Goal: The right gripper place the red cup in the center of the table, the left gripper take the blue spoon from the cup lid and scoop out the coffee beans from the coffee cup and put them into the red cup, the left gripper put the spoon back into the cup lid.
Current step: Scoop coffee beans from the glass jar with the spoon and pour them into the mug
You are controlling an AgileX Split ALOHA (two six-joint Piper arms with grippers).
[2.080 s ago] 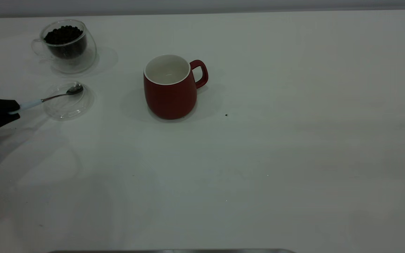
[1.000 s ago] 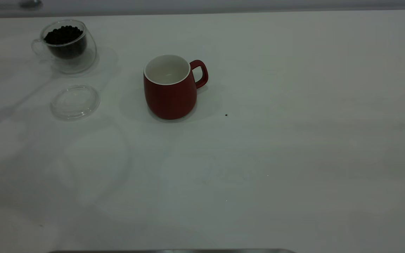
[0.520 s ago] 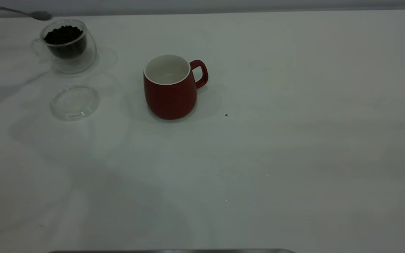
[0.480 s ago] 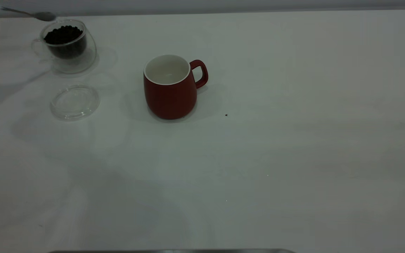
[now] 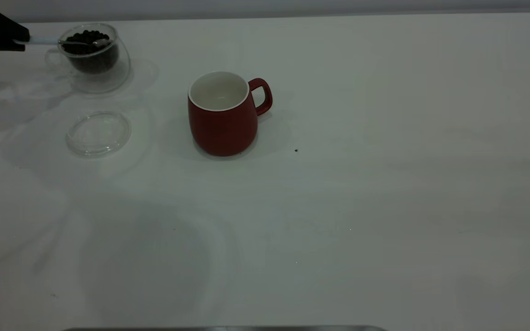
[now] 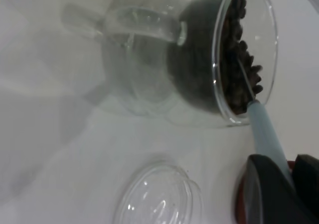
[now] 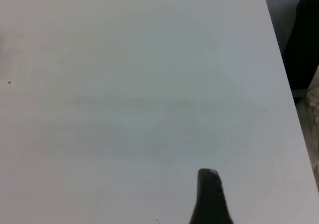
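My left gripper [image 5: 16, 39] at the table's far left is shut on the pale handle of the blue spoon [image 5: 44, 41]. The spoon's metal bowl lies in the coffee beans [image 5: 85, 37] inside the clear coffee cup [image 5: 94, 64]. The left wrist view shows the handle [image 6: 266, 137] running from my fingers [image 6: 269, 194] over the glass rim into the beans [image 6: 239, 64]. The empty cup lid [image 5: 98, 133] lies in front of the coffee cup. The red cup [image 5: 222, 115] stands upright and empty mid-table, handle to the right. My right gripper [image 7: 209, 199] hangs over bare table, out of the exterior view.
The white table [image 5: 384, 184] stretches wide to the right and front of the red cup. A tiny dark speck [image 5: 296, 150] lies right of the red cup. The right wrist view shows the table's edge [image 7: 279, 74] with dark space beyond.
The spoon left the lid, rose to the back left, and has now come down into the coffee cup. My left gripper is back in view. The coffee cup shifted slightly right.
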